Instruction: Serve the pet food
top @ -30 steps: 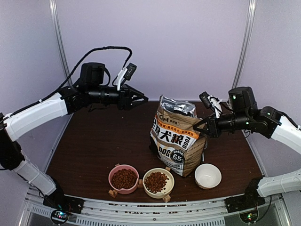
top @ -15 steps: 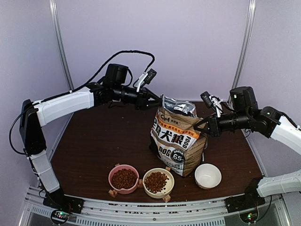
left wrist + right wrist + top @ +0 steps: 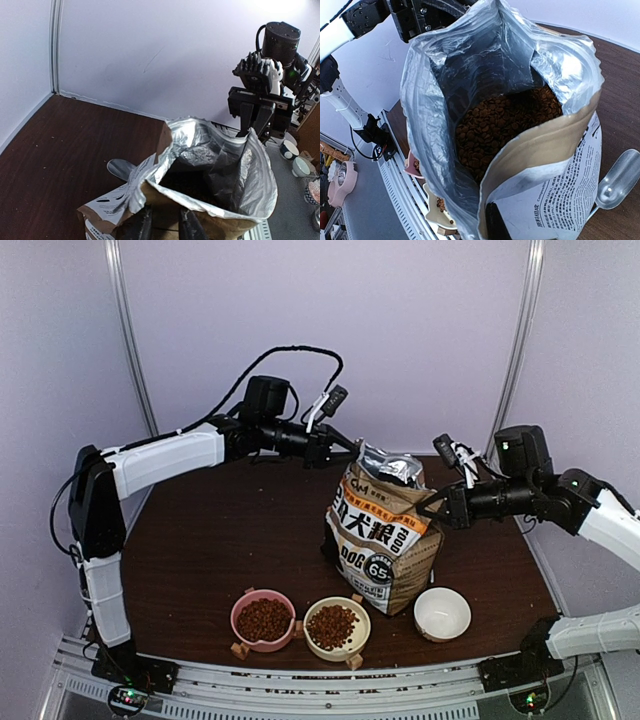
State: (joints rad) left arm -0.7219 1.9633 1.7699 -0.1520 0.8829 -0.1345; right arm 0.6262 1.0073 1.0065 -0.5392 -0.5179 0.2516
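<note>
- Here, the right gripper [image 3: 437, 510] is clenched on the bag [image 3: 383, 540] at its rim.
- The left gripper [image 3: 164, 222] sits at the opposite rim, narrowly parted; I cannot tell whether it grips.
- The pet food [image 3: 500, 120] lies heaped inside the bag, between both grippers.

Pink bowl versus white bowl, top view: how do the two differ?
The pink bowl holds a heap of pet food; the white bowl is empty. The pink bowl stands to the left of the bag, the white bowl by its right front corner. Both are round, upright and in the same near row.
</note>
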